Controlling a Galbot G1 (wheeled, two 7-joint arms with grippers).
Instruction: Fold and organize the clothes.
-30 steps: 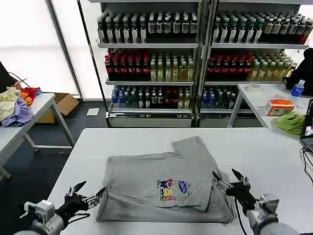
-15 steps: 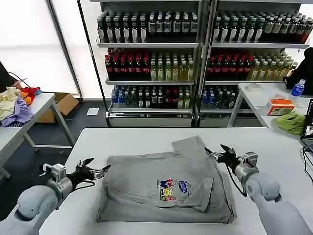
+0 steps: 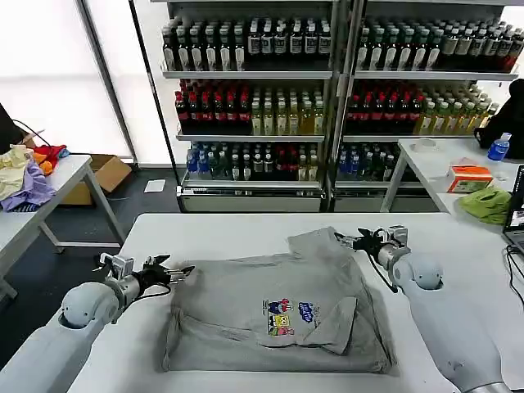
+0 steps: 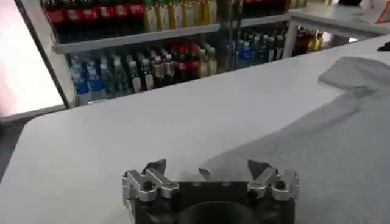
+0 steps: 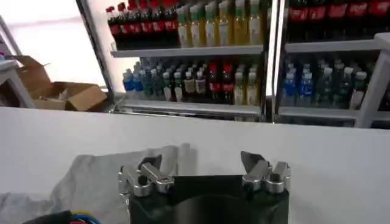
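Head view: the shirt (image 3: 278,307) lies partly folded at the centre of the table (image 3: 246,225), chest print (image 3: 291,315) facing up. The left gripper (image 3: 173,273) hovers at the shirt's far left corner, fingers spread and empty. The right gripper (image 3: 354,241) sits at the far right sleeve, also spread and empty.

Left wrist view: the left gripper (image 4: 210,173) is released just over the shirt (image 4: 317,140) edge.

Right wrist view: the right gripper (image 5: 204,167) is released above the sleeve (image 5: 103,176).

Handling judgement: light, limp knit; likely to sag and slide. Pinch corner hems.
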